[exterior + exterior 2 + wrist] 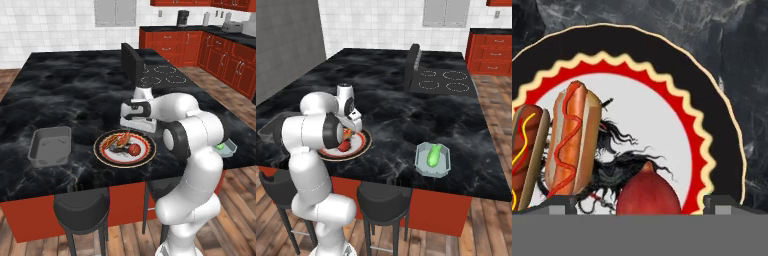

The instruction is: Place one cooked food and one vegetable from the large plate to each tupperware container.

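The large plate (146, 156) with its black rim lies near the island's front edge and holds two hot dogs (120, 139) and a round red vegetable (134, 149). My gripper (133, 131) hangs just above the plate, pointing down. In the hand view its fingertips (562, 204) stand wide apart, open, with the red vegetable (648, 192) low between them and a hot dog (572, 137) to the left. The grey tupperware container (50, 146) sits left of the plate and looks empty. The pale greenish container (432, 161), to the right, holds a green vegetable (433, 155).
A cooktop (161, 75) with a dark upright panel (131, 62) lies at the far side of the black marble island (75, 95). Two dark stools (82, 210) stand under the front edge. Red cabinets (220, 55) line the right wall.
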You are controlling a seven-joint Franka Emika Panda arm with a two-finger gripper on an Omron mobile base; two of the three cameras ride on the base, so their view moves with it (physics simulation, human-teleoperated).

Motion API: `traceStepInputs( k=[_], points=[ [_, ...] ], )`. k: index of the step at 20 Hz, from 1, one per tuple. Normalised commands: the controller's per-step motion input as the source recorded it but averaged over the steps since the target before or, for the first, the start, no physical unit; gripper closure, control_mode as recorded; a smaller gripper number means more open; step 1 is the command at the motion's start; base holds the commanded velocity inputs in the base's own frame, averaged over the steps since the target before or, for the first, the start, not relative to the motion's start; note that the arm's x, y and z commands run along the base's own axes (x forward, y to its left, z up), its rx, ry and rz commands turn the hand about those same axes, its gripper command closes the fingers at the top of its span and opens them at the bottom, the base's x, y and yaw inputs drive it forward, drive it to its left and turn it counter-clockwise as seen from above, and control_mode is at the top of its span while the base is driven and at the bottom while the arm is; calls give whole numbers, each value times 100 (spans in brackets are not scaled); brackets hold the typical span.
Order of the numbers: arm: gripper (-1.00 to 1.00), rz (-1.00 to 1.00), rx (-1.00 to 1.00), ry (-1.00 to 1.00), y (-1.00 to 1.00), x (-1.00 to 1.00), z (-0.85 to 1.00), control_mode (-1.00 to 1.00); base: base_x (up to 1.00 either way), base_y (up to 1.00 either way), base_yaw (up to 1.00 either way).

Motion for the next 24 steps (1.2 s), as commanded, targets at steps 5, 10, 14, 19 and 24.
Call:
traceStepInputs(
  k=[5, 10, 14, 19, 24],
  points=[
    [-100, 0, 0, -16, 25, 35, -45, -100, 0, 0, 0],
    [-100, 0, 0, -30, 38, 25, -27, -100, 0, 0, 0],
    [-100, 0, 0, -23, 20, 34, -49, -100, 0, 0, 0],
    [-100, 3, 0, -14, 0, 34, -57, -100, 0, 0, 0],
    [-100, 2, 0, -7, 0, 47, -40, -100, 0, 0, 0]
  ],
)
